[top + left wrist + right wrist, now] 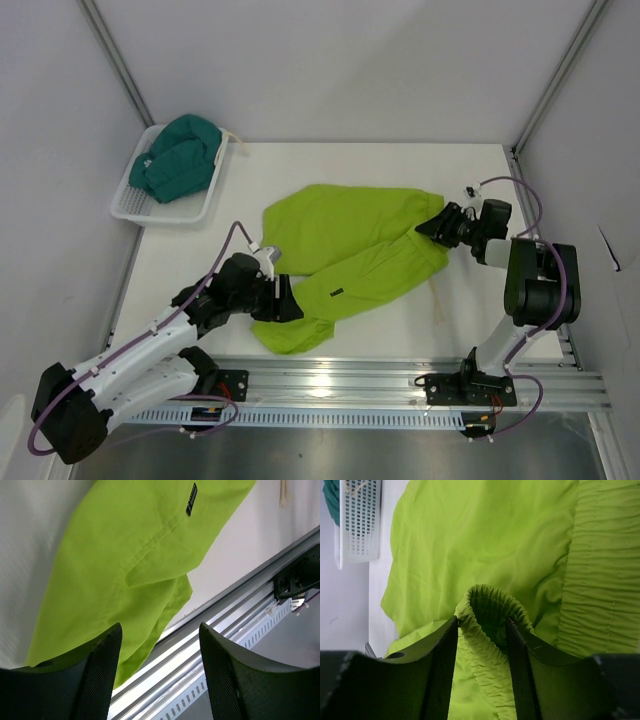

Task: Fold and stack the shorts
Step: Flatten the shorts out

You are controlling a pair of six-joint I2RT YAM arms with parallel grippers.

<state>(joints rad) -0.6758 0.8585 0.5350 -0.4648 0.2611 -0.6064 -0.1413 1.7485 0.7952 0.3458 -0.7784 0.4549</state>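
The lime green shorts [350, 240] lie spread across the middle of the table, their small dark logo [337, 292] on the near leg. My right gripper [435, 226] is at their right end, closing on a bunched loop of the elastic waistband [490, 600] that touches both pads. My left gripper [290, 305] hovers at the near left leg hem, open, with green cloth and the rail showing between its fingers [100, 670]; green cloth [125, 555] lies beside and under the left finger. The dark teal shorts [180, 155] sit crumpled in the basket.
The white mesh basket [125, 205] stands at the table's far left corner, also in the right wrist view [360, 525]. An aluminium rail [400, 375] runs along the near edge. Grey walls enclose the table [470, 180] on three sides.
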